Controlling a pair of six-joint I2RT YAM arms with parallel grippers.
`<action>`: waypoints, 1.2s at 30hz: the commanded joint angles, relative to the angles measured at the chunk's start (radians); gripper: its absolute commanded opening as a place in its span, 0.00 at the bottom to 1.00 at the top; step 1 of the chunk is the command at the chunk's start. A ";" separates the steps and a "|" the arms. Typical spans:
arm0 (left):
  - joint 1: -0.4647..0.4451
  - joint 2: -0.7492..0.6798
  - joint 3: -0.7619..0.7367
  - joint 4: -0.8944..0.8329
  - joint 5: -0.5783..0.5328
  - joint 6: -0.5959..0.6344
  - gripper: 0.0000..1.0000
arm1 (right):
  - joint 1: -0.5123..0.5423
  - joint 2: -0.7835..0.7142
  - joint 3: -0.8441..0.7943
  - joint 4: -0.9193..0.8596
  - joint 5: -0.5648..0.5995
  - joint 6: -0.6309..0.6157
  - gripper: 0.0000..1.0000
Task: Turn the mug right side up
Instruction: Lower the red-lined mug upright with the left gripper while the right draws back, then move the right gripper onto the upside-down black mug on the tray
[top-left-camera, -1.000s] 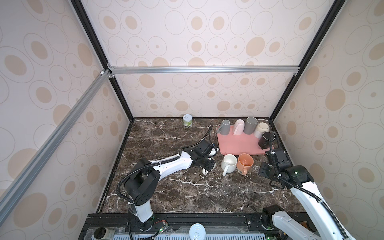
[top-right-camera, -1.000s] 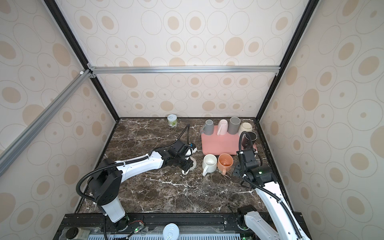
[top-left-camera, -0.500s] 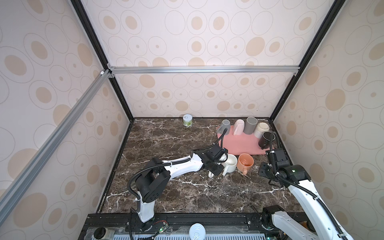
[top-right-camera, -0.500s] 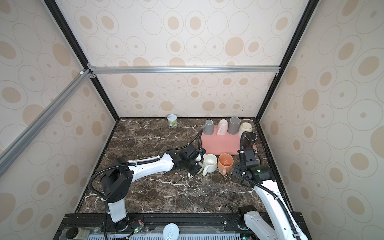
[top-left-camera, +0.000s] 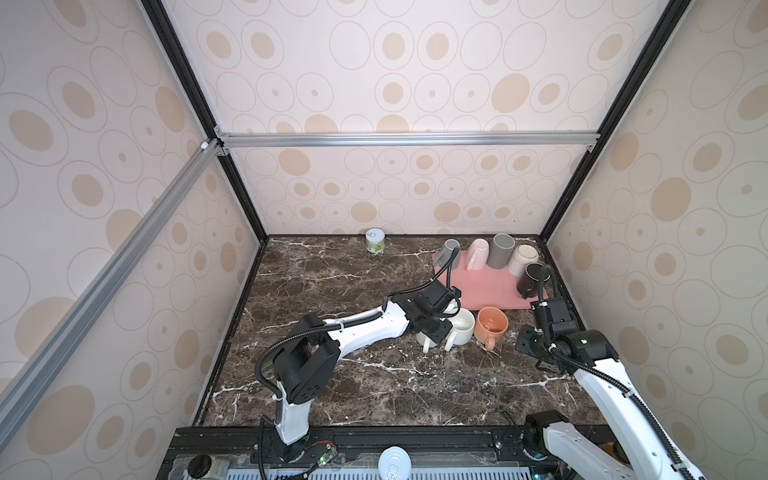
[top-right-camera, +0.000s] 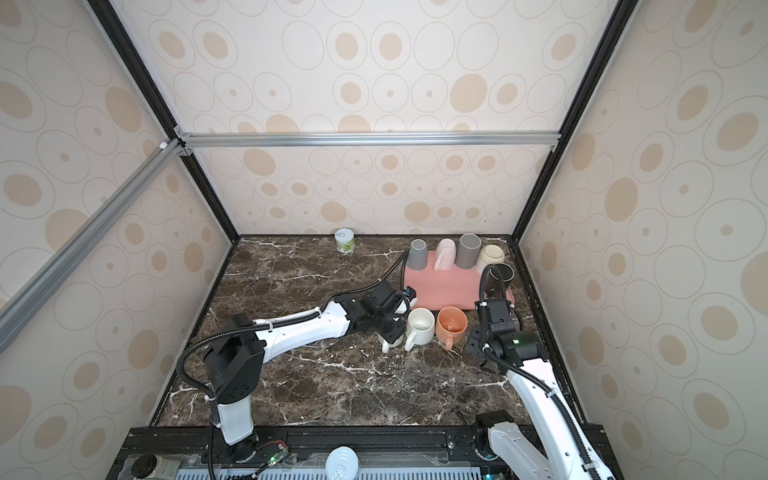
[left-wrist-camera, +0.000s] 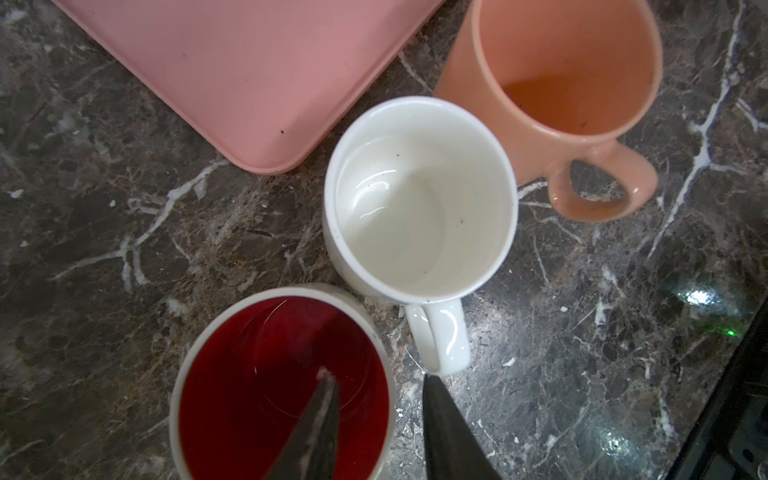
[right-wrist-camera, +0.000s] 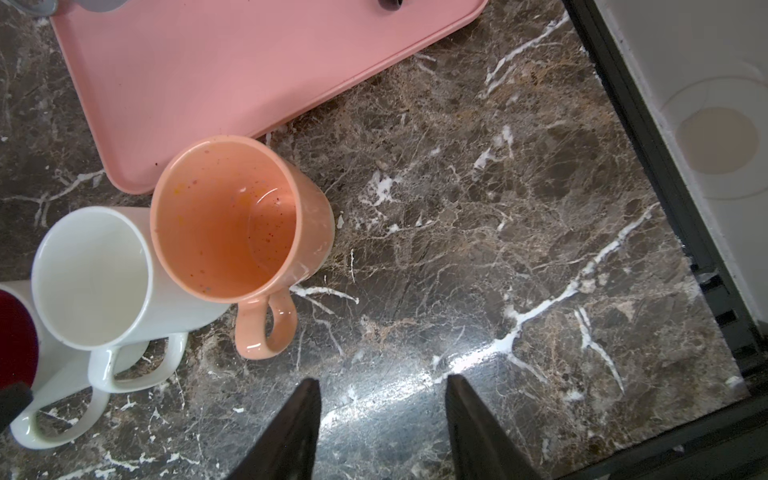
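Fingers (left-wrist-camera: 320, 424) of the left gripper (left-wrist-camera: 377, 374) have just parted, straddling without gripping the rim of the red mug (left-wrist-camera: 249, 374), which stands upright just beside the white mug (left-wrist-camera: 419, 199): turning looks done.

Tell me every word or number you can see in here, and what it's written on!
"5": handwritten on the white lid of the small green-and-white can by the back wall. It is small and might be a 6.
Round white plastic cap at the front rail: it has a faint mark, too blurred to read.
White ceramic mug, orange ceramic mug, pink plastic tray: no writing seen.
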 joint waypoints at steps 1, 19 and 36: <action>-0.008 -0.069 0.057 -0.027 -0.044 0.042 0.37 | -0.014 0.039 0.051 0.013 0.026 -0.020 0.52; 0.009 -0.179 -0.042 0.120 -0.119 0.089 0.50 | -0.195 0.483 0.277 0.148 0.042 -0.096 0.53; 0.039 -0.146 -0.068 0.165 -0.091 0.091 0.51 | -0.200 0.884 0.605 0.124 0.103 -0.113 0.51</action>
